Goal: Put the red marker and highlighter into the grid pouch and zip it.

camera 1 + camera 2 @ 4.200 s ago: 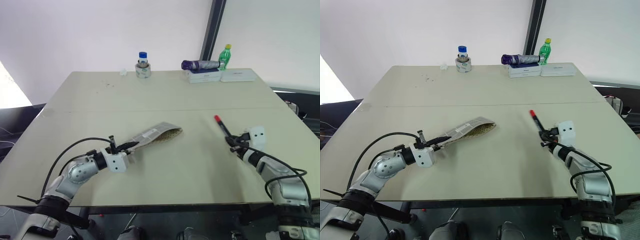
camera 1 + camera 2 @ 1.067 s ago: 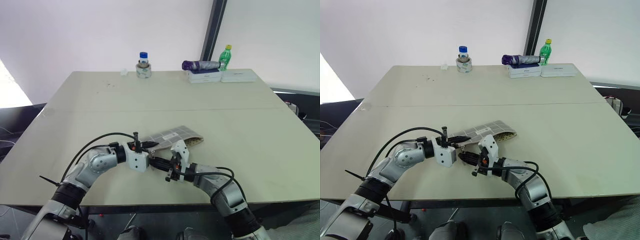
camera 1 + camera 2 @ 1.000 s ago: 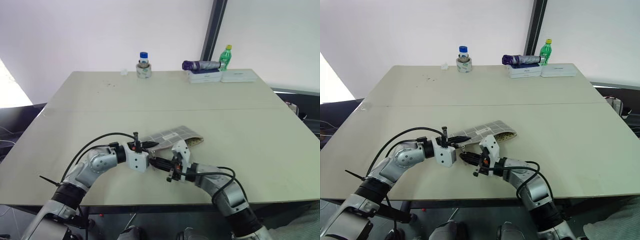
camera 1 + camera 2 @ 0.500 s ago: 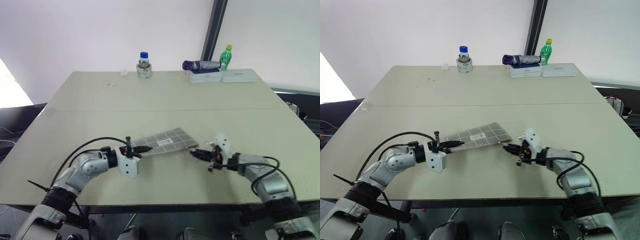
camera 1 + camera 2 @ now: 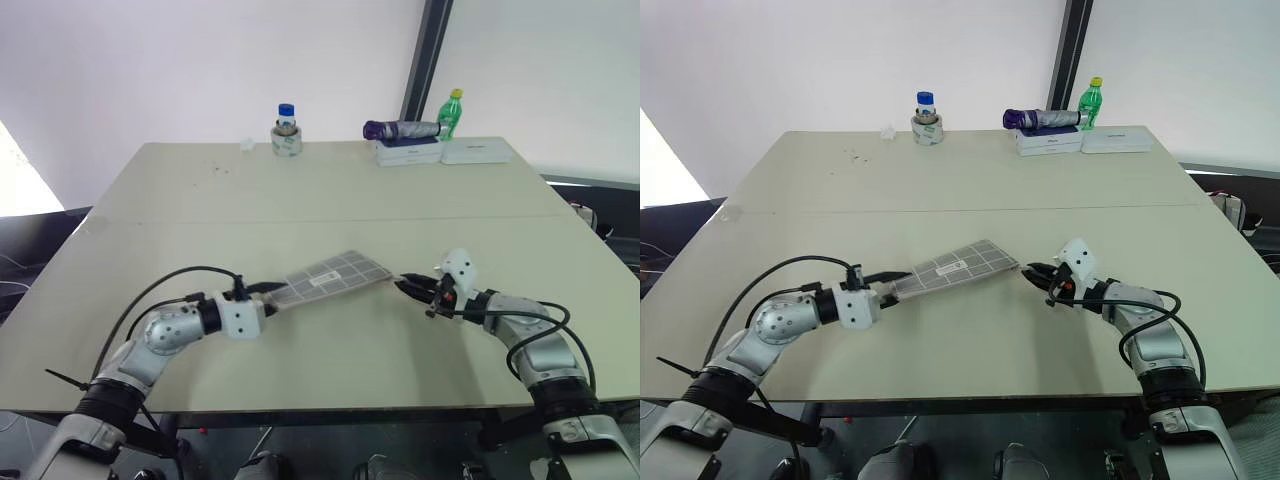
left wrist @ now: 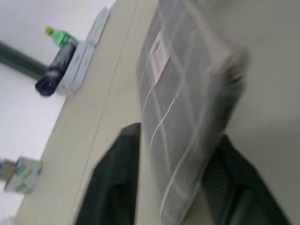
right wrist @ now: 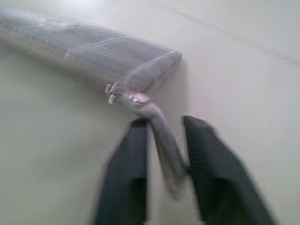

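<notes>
The grid pouch (image 5: 330, 277) is held a little above the table (image 5: 330, 200), grey with white lines and a white label, its mouth closed. The red marker and the highlighter are hidden. My left gripper (image 5: 272, 290) is at the pouch's near left end; in the left wrist view its fingers (image 6: 112, 187) stand on either side of that end (image 6: 178, 93). My right gripper (image 5: 405, 285) is at the pouch's right end. It is closed on the zipper pull (image 7: 159, 131).
Along the table's far edge stand a blue-capped jar on a tape roll (image 5: 286, 132), a purple umbrella (image 5: 400, 130), a green bottle (image 5: 453, 112) and white boxes (image 5: 440, 152). The table's front edge runs just below both arms.
My right gripper travelled from beside the left gripper to the pouch's right end, and the pouch's open mouth closed. My left gripper, shut before, has now parted its jaws. The left hand drew slightly left.
</notes>
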